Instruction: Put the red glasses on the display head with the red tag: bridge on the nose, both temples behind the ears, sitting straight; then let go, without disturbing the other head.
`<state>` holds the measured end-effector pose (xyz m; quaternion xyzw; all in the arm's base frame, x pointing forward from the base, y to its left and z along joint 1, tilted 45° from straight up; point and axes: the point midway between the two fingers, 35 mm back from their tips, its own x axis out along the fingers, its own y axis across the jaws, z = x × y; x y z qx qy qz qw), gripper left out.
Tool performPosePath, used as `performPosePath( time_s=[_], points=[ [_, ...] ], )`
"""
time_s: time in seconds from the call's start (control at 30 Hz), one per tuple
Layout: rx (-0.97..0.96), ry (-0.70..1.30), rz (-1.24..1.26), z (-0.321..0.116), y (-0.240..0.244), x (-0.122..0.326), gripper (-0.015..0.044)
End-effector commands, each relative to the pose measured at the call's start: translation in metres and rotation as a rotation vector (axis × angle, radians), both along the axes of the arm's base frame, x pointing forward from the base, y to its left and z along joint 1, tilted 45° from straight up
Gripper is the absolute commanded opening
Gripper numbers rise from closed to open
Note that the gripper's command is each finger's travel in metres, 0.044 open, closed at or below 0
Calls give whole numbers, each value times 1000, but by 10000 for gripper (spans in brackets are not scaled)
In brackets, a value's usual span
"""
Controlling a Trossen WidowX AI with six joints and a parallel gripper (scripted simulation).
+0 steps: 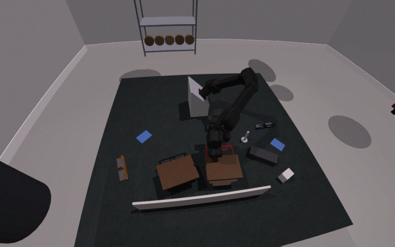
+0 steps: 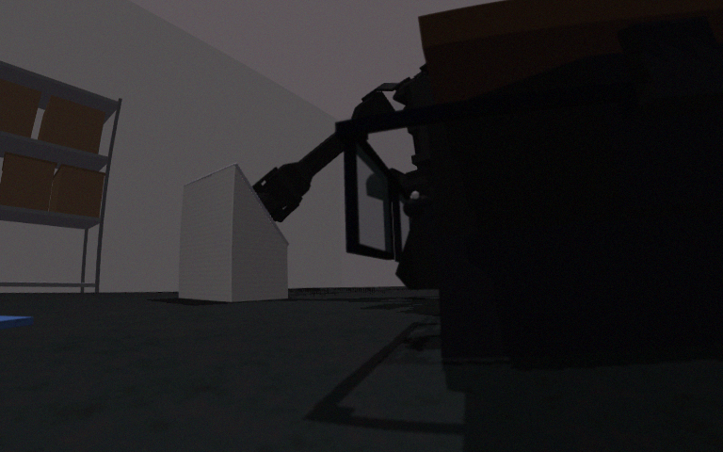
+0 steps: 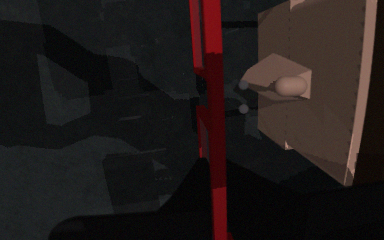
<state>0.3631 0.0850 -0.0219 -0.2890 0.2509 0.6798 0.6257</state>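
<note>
My gripper (image 1: 213, 156) (image 3: 209, 165) is shut on the red glasses (image 1: 230, 146) (image 3: 213, 95), holding them at the frame's middle. In the wrist view the red frame stands upright just in front of the face of a tan display head (image 3: 325, 60), a small gap short of its nose (image 3: 291, 85). In the top view this is the right-hand brown-topped head (image 1: 224, 171), and the red rims sit at its back edge. The left-hand head (image 1: 177, 172) (image 2: 533, 37) wears black glasses (image 1: 172, 157) (image 2: 367, 204). I see no tag on either head.
A white wedge block (image 1: 197, 100) (image 2: 229, 239) stands behind the arm. A long white bar (image 1: 200, 197) lies in front of the heads. Orange glasses (image 1: 122, 168), dark glasses (image 1: 264, 125), two blue cards (image 1: 143, 136) (image 1: 277, 144), a dark case (image 1: 263, 155), a white cube (image 1: 286, 174) and a small grey stand (image 1: 245, 137) lie around.
</note>
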Motion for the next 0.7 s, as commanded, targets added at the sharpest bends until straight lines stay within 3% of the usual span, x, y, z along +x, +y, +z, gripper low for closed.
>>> performPosePath(
  time_s=[0.0,0.67],
  points=[
    [5,4,-2,0,2,8,0],
    [5,3,-2,0,5,26,0]
  ],
)
